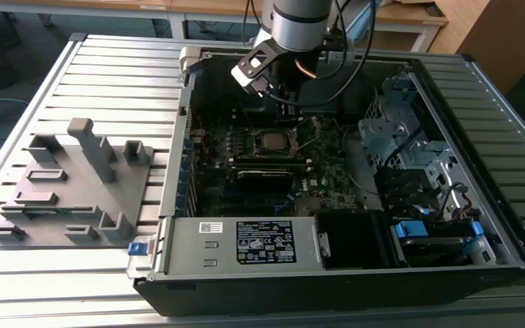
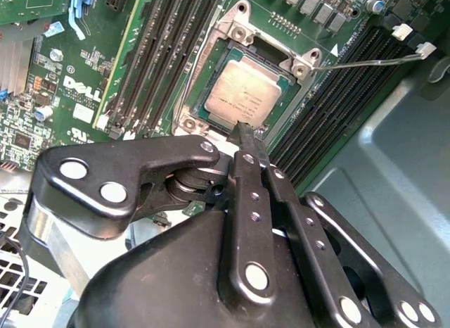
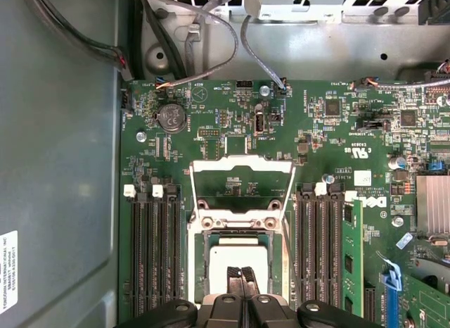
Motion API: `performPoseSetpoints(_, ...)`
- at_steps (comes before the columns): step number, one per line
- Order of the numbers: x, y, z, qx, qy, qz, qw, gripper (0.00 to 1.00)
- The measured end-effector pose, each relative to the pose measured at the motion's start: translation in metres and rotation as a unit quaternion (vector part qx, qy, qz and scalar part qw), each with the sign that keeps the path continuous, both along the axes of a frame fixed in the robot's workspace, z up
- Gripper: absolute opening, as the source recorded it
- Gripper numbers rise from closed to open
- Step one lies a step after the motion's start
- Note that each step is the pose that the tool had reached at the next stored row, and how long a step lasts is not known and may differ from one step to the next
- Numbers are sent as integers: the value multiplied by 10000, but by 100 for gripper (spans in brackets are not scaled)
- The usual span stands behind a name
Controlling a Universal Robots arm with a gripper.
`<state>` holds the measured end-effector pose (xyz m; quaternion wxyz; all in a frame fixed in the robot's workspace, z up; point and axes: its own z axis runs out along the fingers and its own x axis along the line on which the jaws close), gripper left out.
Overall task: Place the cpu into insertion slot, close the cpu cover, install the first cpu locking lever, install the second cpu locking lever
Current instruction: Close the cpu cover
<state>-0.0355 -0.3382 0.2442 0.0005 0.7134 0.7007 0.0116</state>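
The tool [image 3: 242,274], tips pinched together and empty, sits over the chip [image 3: 239,255] seated in its socket [image 3: 202,268]. The cover [image 3: 242,161] lies flipped open straight beyond the tips.

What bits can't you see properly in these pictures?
First wrist view: the gripper covers one edge of the cpu.
Second wrist view: the gripper's own body hides whether its tip touches the cpu.
Exterior view: the insertion slot is too small to show what's inside.
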Motion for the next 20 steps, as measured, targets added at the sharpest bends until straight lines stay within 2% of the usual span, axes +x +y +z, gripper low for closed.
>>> performPoseSetpoints(20,73,1,-6,0,0,1,10000,10)
